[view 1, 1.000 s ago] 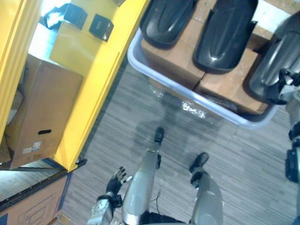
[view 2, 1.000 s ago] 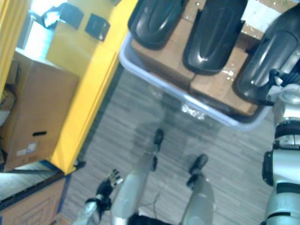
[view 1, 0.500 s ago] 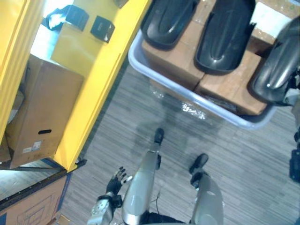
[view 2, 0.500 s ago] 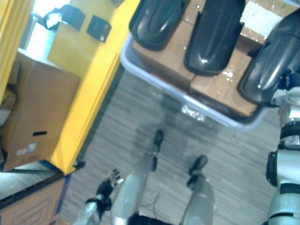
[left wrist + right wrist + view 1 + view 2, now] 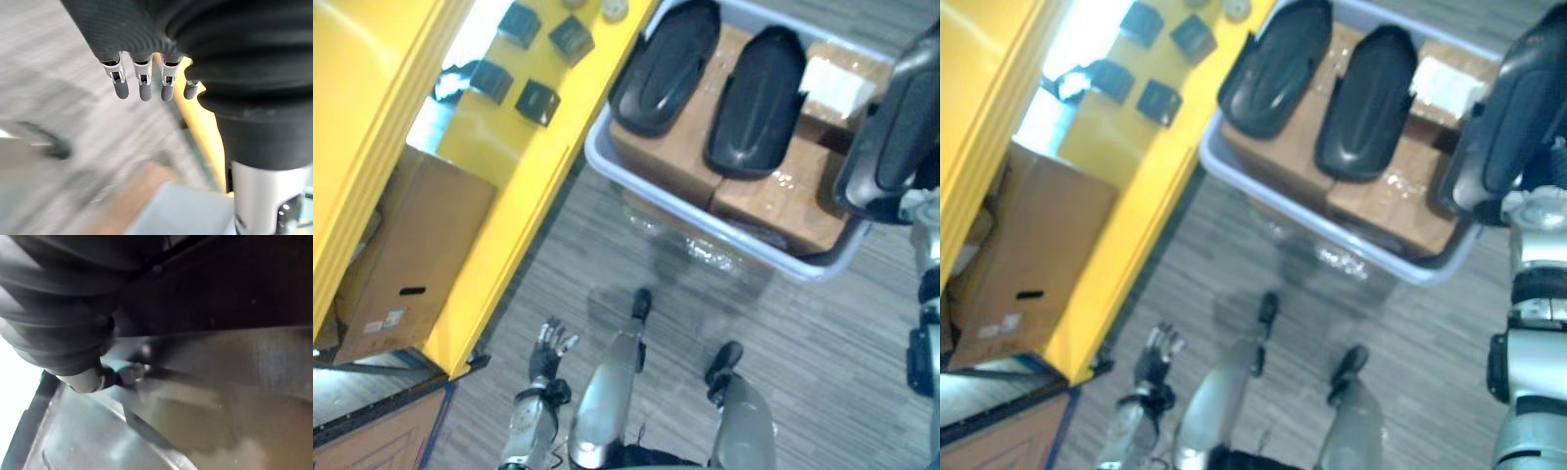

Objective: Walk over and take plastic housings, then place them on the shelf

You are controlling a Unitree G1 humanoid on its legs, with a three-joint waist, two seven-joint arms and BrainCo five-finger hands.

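Two black plastic housings (image 5: 666,64) (image 5: 754,98) lie on cardboard boxes in a pale grey bin (image 5: 705,220) ahead of me. A third housing (image 5: 901,127) stands tilted over the bin's right end, with my right hand (image 5: 1528,204) at its lower edge. Up close in the right wrist view, the thumb (image 5: 90,380) presses against its dark shell (image 5: 220,284) and the fingers are hidden behind it. My left hand (image 5: 548,345) hangs low by my side over the floor, its fingers (image 5: 142,88) straight and holding nothing.
A yellow shelf (image 5: 509,196) runs along the left, close to the bin's left corner, with several small black parts (image 5: 538,101) on it. A cardboard box (image 5: 411,255) sits under the shelf. Grey plank floor lies between me and the bin.
The whole picture has shifted, so the camera moved. The right housing now stands steeper and higher over the bin's right end. The left hand stays low and open.
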